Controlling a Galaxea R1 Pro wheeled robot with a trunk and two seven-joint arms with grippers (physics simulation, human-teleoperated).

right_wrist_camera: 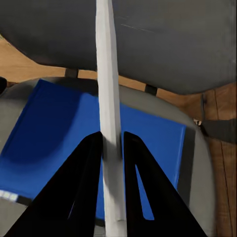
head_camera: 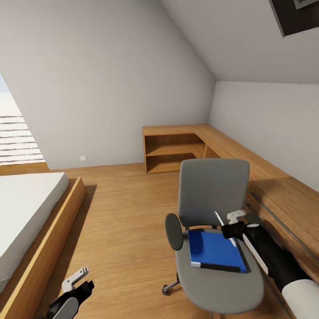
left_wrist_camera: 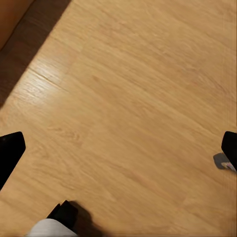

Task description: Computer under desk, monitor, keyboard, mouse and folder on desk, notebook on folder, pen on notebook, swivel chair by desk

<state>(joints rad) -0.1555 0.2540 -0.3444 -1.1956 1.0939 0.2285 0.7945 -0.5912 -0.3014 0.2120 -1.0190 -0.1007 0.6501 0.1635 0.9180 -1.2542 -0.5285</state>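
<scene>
Pen [right_wrist_camera: 109, 98] clamped in right end effector [right_wrist_camera: 113, 143]

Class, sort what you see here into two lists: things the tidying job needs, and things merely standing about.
Needed: swivel chair; folder lying on its seat; pen held in the right gripper.

Standing about: bed; oak shelving; left gripper, idle over the floor.

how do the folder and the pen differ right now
The folder is a broad, flat blue rectangle; the pen is a slim white stick. The folder lies flat on the chair seat, while the pen is off the seat, clamped between the right tool's fingers above the folder. The folder is much the wider. Both are over the seat.
</scene>
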